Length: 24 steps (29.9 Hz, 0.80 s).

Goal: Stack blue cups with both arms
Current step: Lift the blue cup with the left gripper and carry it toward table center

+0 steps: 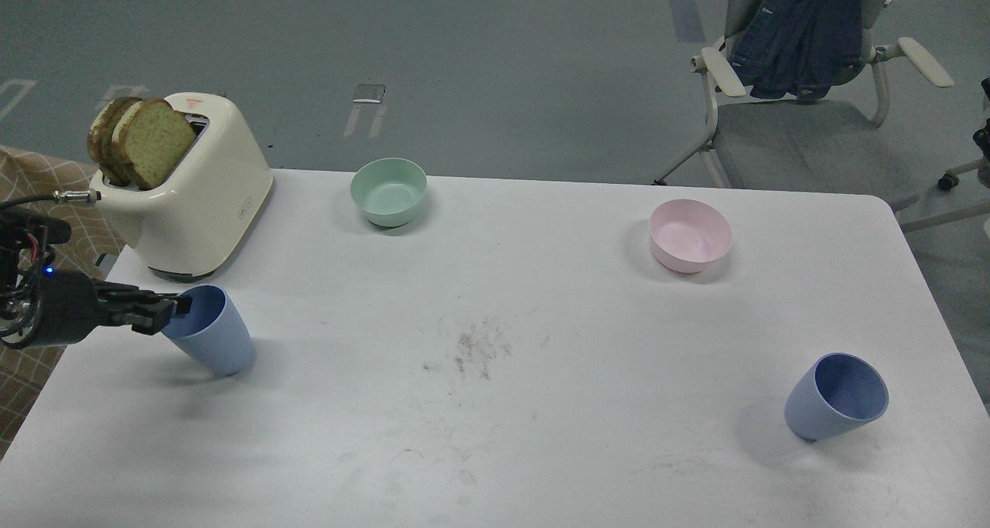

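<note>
Nearest to me on the white table [495, 451], toward my right, one blue cup [835, 396] stands by itself, its dark opening turned toward me and nothing touching it. A patch of dark scuff marks [476, 350] sits on the bare middle of the table. Across on my left, the other blue cup [213, 331] leans with its rim tipped toward my left gripper [174, 308], which comes in from the left edge; the fingertips sit at the cup's rim, one seeming to reach into the opening, but they are dark and seen nearly end-on, so I cannot tell how wide they are or whether they grip the wall. The two cups are well apart. My right arm does not show. Farther back, a pink bowl [690, 236] stands on the right, a green bowl [388, 192] near the far edge, and a cream toaster [193, 195] with bread slices [143, 141] sticking up at the far left corner. Beyond the table, a grey chair [804, 118] carries a blue jacket [804, 33].
</note>
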Available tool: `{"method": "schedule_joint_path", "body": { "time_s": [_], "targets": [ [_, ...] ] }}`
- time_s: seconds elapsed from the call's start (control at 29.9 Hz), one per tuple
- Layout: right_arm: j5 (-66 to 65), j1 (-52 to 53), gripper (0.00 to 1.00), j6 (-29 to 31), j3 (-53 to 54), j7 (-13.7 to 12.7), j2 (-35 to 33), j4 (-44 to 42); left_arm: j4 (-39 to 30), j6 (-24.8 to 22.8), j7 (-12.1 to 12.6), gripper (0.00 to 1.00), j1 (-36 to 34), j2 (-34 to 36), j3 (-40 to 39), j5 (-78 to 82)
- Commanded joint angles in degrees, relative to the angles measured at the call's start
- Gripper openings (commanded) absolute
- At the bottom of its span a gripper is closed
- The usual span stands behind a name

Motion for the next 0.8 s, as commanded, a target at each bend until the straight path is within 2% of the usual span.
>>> {"method": "schedule_joint_path", "body": {
  "time_s": [0.0, 0.03, 0.1, 0.13, 0.2, 0.3, 0.4, 0.47, 0.5, 0.54, 0.6, 0.64, 0.77],
  "targets": [
    [0.0, 0.0, 1.0, 0.0, 0.2, 0.0, -0.1, 0.0, -5.0, 0.1, 0.0, 0.0, -0.9, 2.4, -0.9, 0.1],
    [0.0, 0.0, 1.0, 0.0, 0.2, 0.0, -0.1, 0.0, -6.5, 0.1, 0.0, 0.0, -1.3, 3.2, -1.0, 0.2],
    [0.0, 0.2, 1.0, 0.0, 0.7, 0.0, -0.1, 0.2, -13.7, 0.0, 0.0, 0.0, -5.8, 5.3, -1.4, 0.2],
    [0.0, 0.2, 1.0, 0.0, 0.7, 0.0, -0.1, 0.2, -13.8, 0.0, 0.0, 0.0, -5.8, 5.3, -1.4, 0.2],
    [0.0, 1.1, 1.0, 0.0, 0.7, 0.0, -0.2, 0.2, -20.4, -0.7, 0.0, 0.0, -11.6, 5.4, -1.1, 0.2],
    [0.0, 2.8, 1.0, 0.0, 0.7, 0.0, -0.2, 0.2, -25.2, -1.8, 0.0, 0.0, -16.6, 4.7, -1.1, 0.3],
    [0.0, 3.7, 1.0, 0.0, 0.6, 0.0, -0.2, 0.3, -27.0, -6.4, 0.0, 0.0, -21.7, -2.0, -1.0, 0.4],
    [0.0, 4.0, 1.0, 0.0, 0.6, -0.1, -0.2, 0.5, -26.3, -6.6, 0.0, 0.0, -26.7, -11.2, -0.6, 0.5],
    [0.0, 4.0, 1.0, 0.0, 0.6, -0.1, -0.2, 0.6, -26.0, -6.6, 0.0, 0.0, -27.8, -13.1, -0.5, 0.7],
    [0.0, 4.1, 1.0, 0.0, 0.6, -0.1, -0.2, 0.5, -24.7, -6.6, 1.3, 0.0, -29.1, -16.7, -0.5, 1.5],
    [0.0, 4.3, 1.0, 0.0, 0.7, 0.0, -0.4, 0.3, -23.2, -6.6, 3.0, 0.0, -29.9, -21.8, -0.5, 2.9],
    [0.0, 4.7, 1.0, 0.0, 0.6, -0.1, -0.6, 0.2, -21.7, -6.6, 3.7, 0.0, -30.5, -26.5, -0.4, 4.3],
    [0.0, 5.3, 1.0, 0.0, 0.7, 0.0, -0.8, 0.1, -15.4, -6.6, 4.1, 0.0, -33.0, -37.2, 2.6, 10.1]
  ]
}}
